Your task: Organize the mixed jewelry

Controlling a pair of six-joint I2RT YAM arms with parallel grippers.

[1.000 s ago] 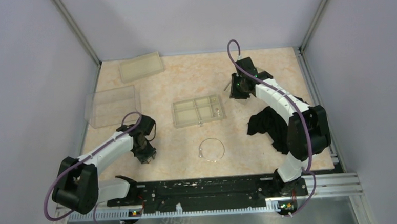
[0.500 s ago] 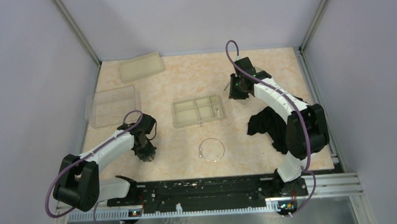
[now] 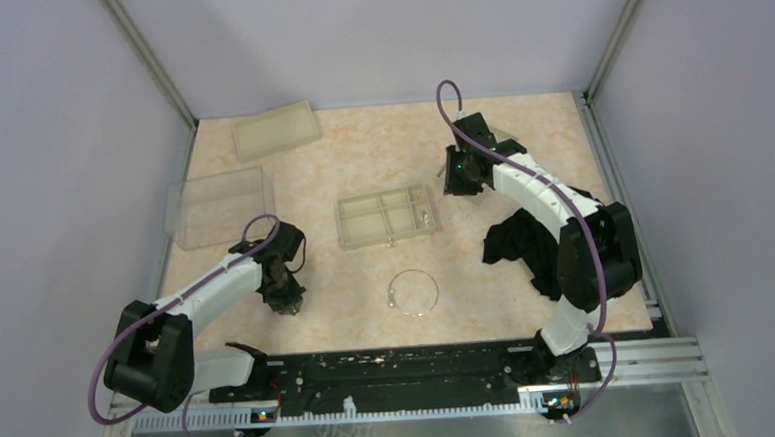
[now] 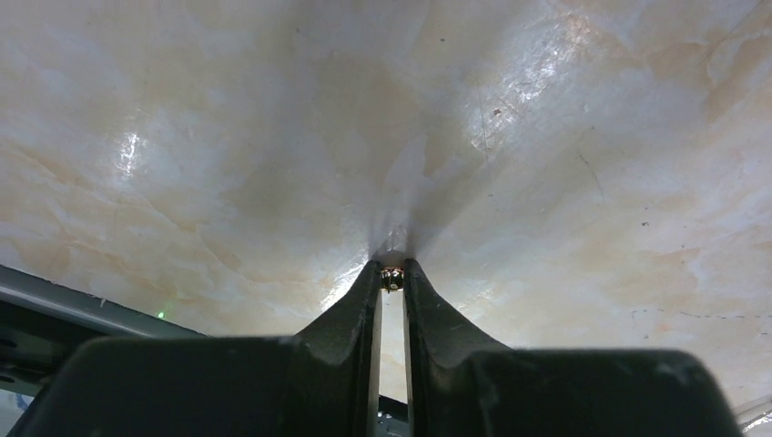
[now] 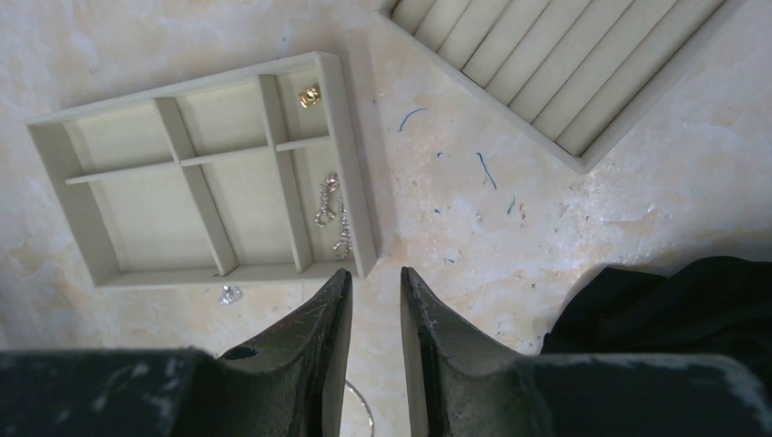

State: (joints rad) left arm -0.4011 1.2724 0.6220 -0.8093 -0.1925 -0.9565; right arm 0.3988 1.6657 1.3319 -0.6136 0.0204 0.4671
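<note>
Left fingers [image 3: 287,304] are down at the counter [image 3: 360,160] in its front-left area. The left wrist view shows them clenched on a tiny gold bit [image 4: 392,279], which is pinched between the tips right at the surface. Right fingers [image 3: 459,181] hang above the counter to the right of the compartment tray [image 3: 362,220] and beyond it. Their tips are parted by a narrow gap and nothing is gripped between them. The thin wire hoop [image 3: 413,293] lies flat on the counter in front of the compartment tray, apart from it and between the two arms. In the right wrist view, the column of compartments at one end of the tray holds a second gold bit [image 5: 310,95] in the small compartment. A silver chain-like piece [image 5: 333,215] lies in the longer compartment next to it. A small silver bit [image 5: 228,294] lies on the counter just outside the tray's long wall. A tray [image 3: 277,130] sits at the far left of the counter. A clear box [image 3: 218,207] stands at the left edge, nearer the arms. A black cloth [image 3: 521,240] lies crumpled beside the right arm.
</note>
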